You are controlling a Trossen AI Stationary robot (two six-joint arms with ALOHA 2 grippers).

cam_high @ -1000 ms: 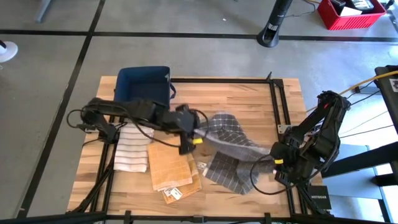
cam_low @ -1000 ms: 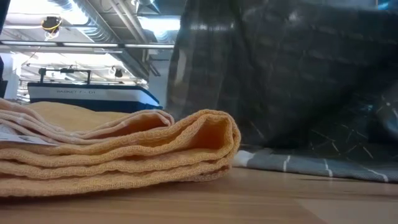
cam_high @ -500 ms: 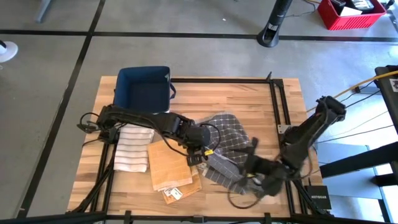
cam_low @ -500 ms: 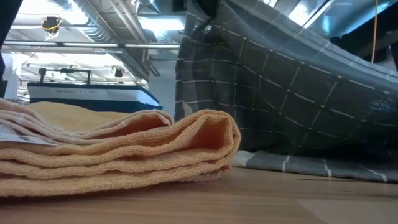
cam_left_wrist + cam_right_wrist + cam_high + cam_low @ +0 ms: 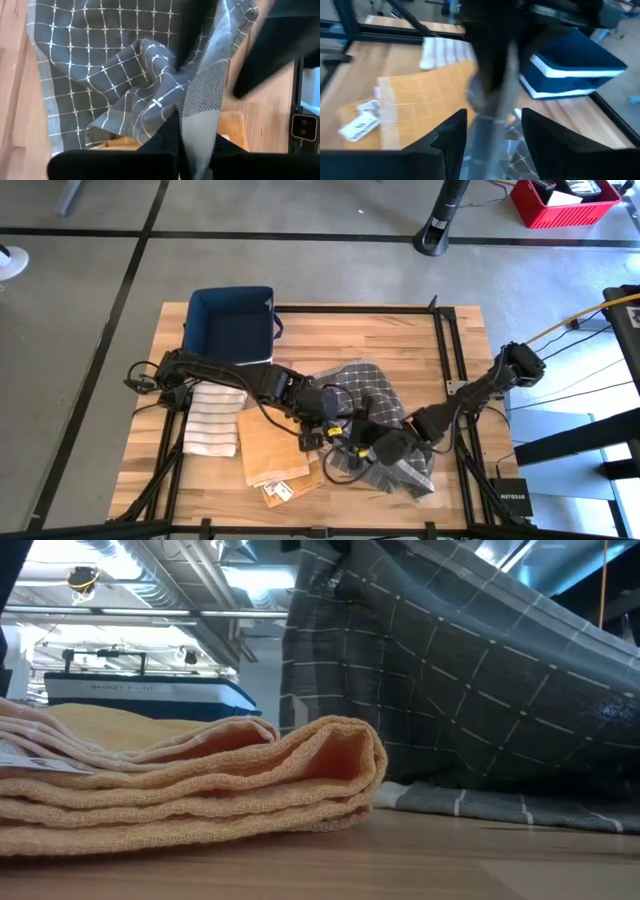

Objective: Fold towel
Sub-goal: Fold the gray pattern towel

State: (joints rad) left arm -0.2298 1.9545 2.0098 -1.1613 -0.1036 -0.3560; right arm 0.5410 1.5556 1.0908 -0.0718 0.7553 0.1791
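Left gripper [image 5: 338, 430], in the high view, sits near the table's middle with its fingers closed on a pinched edge of the grey checked towel [image 5: 368, 385]; the right gripper [image 5: 385, 448] lies just beside it toward 4 o'clock, its fingers parted, and whether they touch cloth cannot be read from above. From the two grippers the towel spreads toward 1 o'clock and trails toward 4 o'clock, so its long axis is judged to run from 11 to 5 o'clock across the wooden table [image 5: 400, 340]; the left gripper is on it, the right the nearer free one. The folded orange towel [image 5: 275, 445] lies at 9 o'clock of the left gripper, the striped towel [image 5: 213, 418] beyond it, the blue bin [image 5: 230, 320] toward 11 o'clock. Low view: the grey checked towel [image 5: 460, 670] hangs raised as a slanted sheet, high at 11 o'clock, falling toward 4 o'clock, behind the orange stack [image 5: 190, 785]. Left wrist view: a twisted strip of grey towel [image 5: 200, 110] passes between the closed fingers [image 5: 165, 140], the rest bunched ahead. Right wrist view: the parted fingers [image 5: 450, 135] straddle a hanging grey fold [image 5: 492, 100] without clearly clamping it.
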